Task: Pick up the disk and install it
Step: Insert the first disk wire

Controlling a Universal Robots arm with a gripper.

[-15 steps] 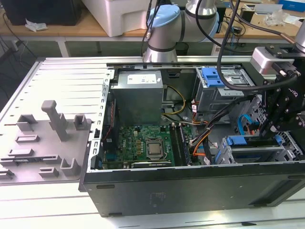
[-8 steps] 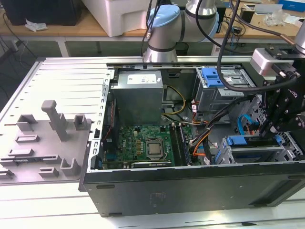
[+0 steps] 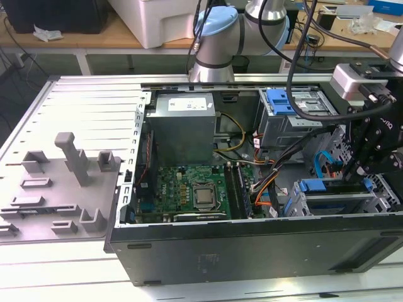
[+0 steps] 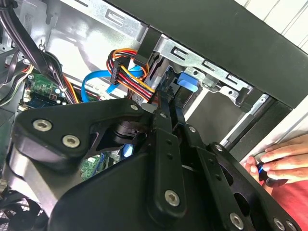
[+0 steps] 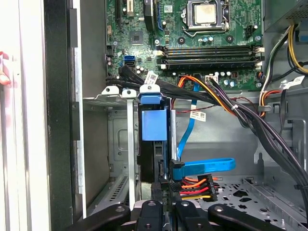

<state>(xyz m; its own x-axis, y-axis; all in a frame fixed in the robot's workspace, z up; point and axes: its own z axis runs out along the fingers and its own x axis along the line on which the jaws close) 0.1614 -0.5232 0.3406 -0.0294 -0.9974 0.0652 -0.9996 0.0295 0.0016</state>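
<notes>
The disk [image 5: 154,125] stands on edge in a slot of the metal drive cage [image 5: 113,96] at the front corner of the open computer case, its blue carrier frame facing the camera. In the exterior view the disk [image 3: 315,186] shows as a blue strip in the lower bay on that view's right. My black gripper [image 5: 166,204] reaches down into the cage at the disk's near end, and its fingers look closed on the disk's thin edge. In the second wrist view the gripper [image 4: 168,113] meets the dark disk edge just below the blue frame [image 4: 186,81].
Orange, red and yellow power cables [image 5: 195,185] and a blue data cable [image 5: 207,166] lie right beside the gripper. The motherboard [image 3: 195,192] and power supply [image 3: 182,126] fill the case. Another blue carrier [image 3: 280,100] sits in the upper bay. A person's hand [image 4: 281,161] rests outside the case wall.
</notes>
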